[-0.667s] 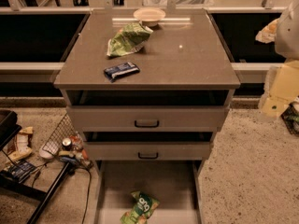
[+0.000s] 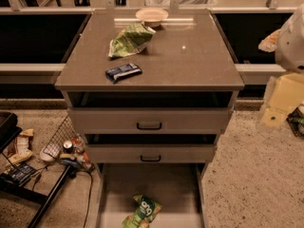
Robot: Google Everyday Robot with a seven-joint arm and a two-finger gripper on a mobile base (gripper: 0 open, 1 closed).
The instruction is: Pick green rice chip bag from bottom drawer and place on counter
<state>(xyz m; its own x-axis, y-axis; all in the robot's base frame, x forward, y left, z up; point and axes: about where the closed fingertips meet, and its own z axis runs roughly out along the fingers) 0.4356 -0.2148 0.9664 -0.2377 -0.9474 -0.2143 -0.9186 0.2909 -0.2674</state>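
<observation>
The green rice chip bag (image 2: 142,213) lies on the floor of the open bottom drawer (image 2: 166,184), near its front and left of centre, at the bottom of the view. The counter (image 2: 190,65) is the grey-brown slab on top of the drawer unit. My arm and gripper (image 2: 285,96) show as white and pale yellow parts at the right edge, beside the counter's right side. They are well above and to the right of the drawer and far from the bag.
On the counter lie a paler green-and-white bag (image 2: 130,38), a dark blue wrapper bar (image 2: 123,72) and a white bowl (image 2: 151,16). Two shut drawer fronts with black handles (image 2: 149,126) sit above the open drawer. A wire basket, cables and clutter (image 2: 61,151) lie on the floor at the left.
The arm parts at the right edge sit slightly lower than before. The bag, the drawer and the things on the counter have not moved.
</observation>
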